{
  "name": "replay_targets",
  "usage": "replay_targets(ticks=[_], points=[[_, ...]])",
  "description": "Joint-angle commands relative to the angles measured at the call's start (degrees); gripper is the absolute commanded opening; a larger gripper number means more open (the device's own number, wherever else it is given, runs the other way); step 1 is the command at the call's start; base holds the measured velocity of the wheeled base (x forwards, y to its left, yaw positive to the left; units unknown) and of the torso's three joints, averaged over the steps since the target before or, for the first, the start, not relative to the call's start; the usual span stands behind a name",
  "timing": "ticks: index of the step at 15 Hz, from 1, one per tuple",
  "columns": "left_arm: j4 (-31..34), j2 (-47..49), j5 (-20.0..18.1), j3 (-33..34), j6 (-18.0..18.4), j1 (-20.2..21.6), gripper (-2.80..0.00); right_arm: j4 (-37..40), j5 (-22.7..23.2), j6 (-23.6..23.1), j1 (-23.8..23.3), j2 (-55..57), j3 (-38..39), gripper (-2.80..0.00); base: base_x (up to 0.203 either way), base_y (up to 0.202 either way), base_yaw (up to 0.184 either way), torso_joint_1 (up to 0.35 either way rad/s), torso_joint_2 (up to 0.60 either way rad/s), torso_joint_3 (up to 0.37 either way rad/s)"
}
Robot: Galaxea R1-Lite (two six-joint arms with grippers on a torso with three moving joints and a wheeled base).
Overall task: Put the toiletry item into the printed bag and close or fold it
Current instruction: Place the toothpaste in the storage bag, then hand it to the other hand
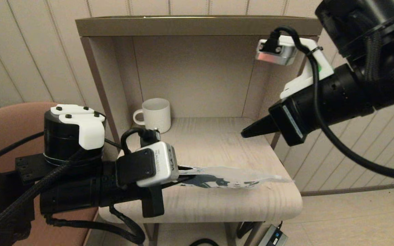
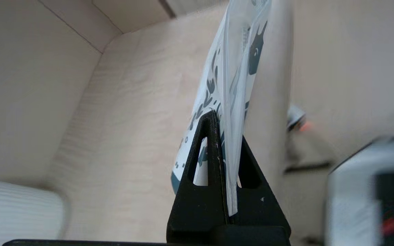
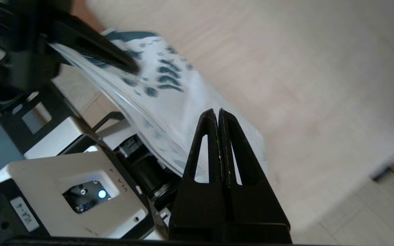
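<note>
In the head view, the printed bag [image 1: 231,179] is seen held out flat over the front part of the pale wooden shelf [image 1: 217,143], its near end pinched in the left gripper [image 1: 183,172]. The pouch is thin and whitish, with dark teal shapes printed along it, and its far end droops toward the shelf's front right edge. The right gripper [image 1: 246,133] is raised above the shelf, well apart from the bag, with its fingers pressed together on nothing. A white ribbed mug [image 1: 155,114] is placed at the back left corner.

In the left wrist view, the left gripper [image 2: 222,116] is shown clamped on the bag's edge. The bag [image 2: 233,68] is seen edge-on, with a clear glossy layer over white fabric printed with teal leaves and a horse's head. The mug [image 2: 15,208] is partly visible at the lower left.

In the right wrist view, the right gripper [image 3: 217,114] is shown closed and empty. The bag [image 3: 169,95] is stretched beyond it, teal flower marks visible, with the left arm's fingers [image 3: 94,49] nipped on its end.
</note>
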Motion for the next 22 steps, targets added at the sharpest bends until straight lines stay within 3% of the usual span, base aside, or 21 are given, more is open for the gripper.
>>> replay_targets(ticks=[1, 4, 5, 8, 11, 17, 19, 22], points=[[-0.2, 0.7, -0.8, -2.2, -7.3, 0.1, -2.8, 0.1, 0.3, 0.0, -2.8, -3.9, 1.6, -2.8, 0.0, 0.0, 0.0, 0.0, 0.0, 0.0], [-0.2, 0.9, -1.1, -5.1, -17.9, 0.7, -2.8, -0.1, 2.0, 0.0, -5.6, -7.5, 5.9, -2.8, 0.0, 0.0, 0.0, 0.0, 0.0, 0.0], [-0.2, 0.9, -1.0, -5.4, -19.8, 0.7, -2.8, -0.2, 2.1, 0.1, -5.8, -8.7, 7.0, 0.0, 0.0, 0.0, 0.0, 0.0, 0.0, 0.0], [-0.2, 1.2, -1.3, -4.9, -22.0, 2.0, -2.8, -0.3, 3.1, -0.5, -9.1, -12.6, 10.4, 0.0, 0.0, 0.0, 0.0, 0.0, 0.0, 0.0], [-0.2, 1.7, -3.6, -4.6, -22.0, 3.5, -2.8, -0.2, 7.5, -2.2, -14.8, -15.0, 11.8, 0.0, 0.0, 0.0, 0.0, 0.0, 0.0, 0.0], [-0.2, 2.4, -4.3, -5.7, -24.0, 4.8, -2.8, -0.7, 12.4, -4.1, -18.2, -16.6, 17.3, 0.0, 0.0, 0.0, 0.0, 0.0, 0.0, 0.0], [0.0, 2.3, -6.6, -6.9, -28.5, 4.8, -2.8, -7.7, 16.5, -4.2, -19.4, -16.7, 22.8, 0.0, 0.0, 0.0, 0.0, 0.0, 0.0, 0.0], [0.4, 2.2, -8.8, -7.5, -31.4, 4.8, -2.8, -26.0, 25.8, -4.3, -23.3, -16.9, 33.0, 0.0, 0.0, 0.0, 0.0, 0.0, 0.0, 0.0]])
